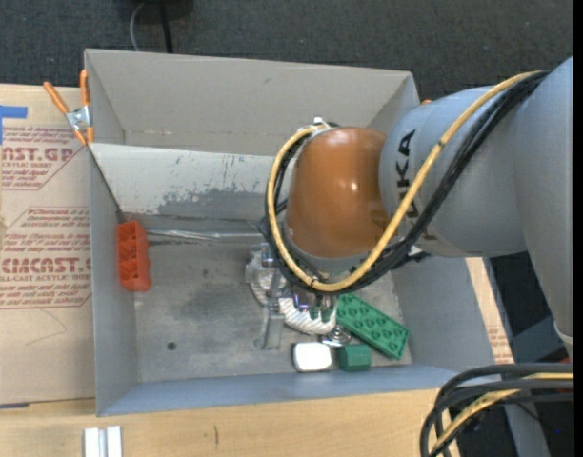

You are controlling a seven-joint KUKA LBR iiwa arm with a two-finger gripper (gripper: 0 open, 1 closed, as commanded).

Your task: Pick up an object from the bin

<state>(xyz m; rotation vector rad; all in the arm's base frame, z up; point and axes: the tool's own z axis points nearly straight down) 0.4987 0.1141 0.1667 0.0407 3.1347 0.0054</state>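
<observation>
My gripper [268,288] shows as grey metal parts below the arm's orange dome, low over the bin floor right of the middle. Just to its right lies a white and purple striped thing [307,318], partly hidden by the dome's cables. A flat green studded plate [373,325] lies further right, by the bin's right wall. Along the near wall sit a small white rounded piece [312,356] and a small dark green block [353,356], touching each other. Whether anything is in the gripper is hidden.
An orange studded brick [132,253] stands against the left wall, far from the gripper. A long thin clear, shiny strip lies on the floor between it and the gripper. The arm and its dome cover the bin's right back part.
</observation>
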